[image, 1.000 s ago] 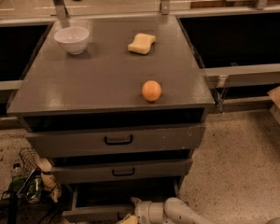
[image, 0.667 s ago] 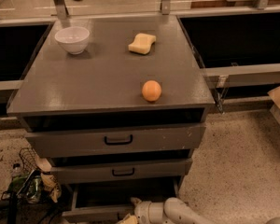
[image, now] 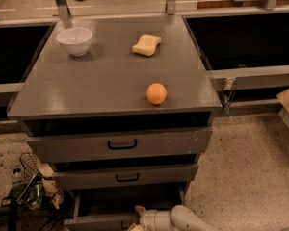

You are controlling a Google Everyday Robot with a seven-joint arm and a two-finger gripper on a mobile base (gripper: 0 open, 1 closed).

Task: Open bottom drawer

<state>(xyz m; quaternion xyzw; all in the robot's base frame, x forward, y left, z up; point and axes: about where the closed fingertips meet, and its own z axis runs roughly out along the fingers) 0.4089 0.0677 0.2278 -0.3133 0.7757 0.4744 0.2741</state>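
Three grey drawers sit stacked in a grey metal cabinet (image: 101,81) that fills the middle of the frame, its broad flat top seen from above and in front. The cabinet stands on a speckled stone floor (image: 250,167), with dark recessed bays behind it to the left and right.

The tallest grey drawer (image: 62,148) lies just under the top, fitted with a wide black handle (image: 122,144). Below it comes the mid-sized grey drawer (image: 86,178), which has a shorter black handle (image: 127,177). Both of these stand slightly forward of the cabinet frame.

The bottom drawer (image: 94,222), slim and grey, is at the lower centre of the frame. It is pulled out, so that its dark inner floor shows between the middle drawer and its narrow front panel, which meets the lower edge of the frame.

The pale grey robot arm (image: 188,220) enters from the lower right edge and reaches left. Its whitish gripper (image: 140,219) is at the bottom centre, right at the front panel of the bottom drawer. It is spread wide open, but whether it grips anything cannot be told.

At the lower left, a heap of clutter with a wire basket (image: 31,186) lies beside the cabinet.

On the cabinet top, a white round bowl (image: 74,41) stands in the upper left corner. A pale yellow sponge (image: 146,44) lies well to its right, near the back edge. A small orange fruit (image: 156,93) rests alone towards the front right.
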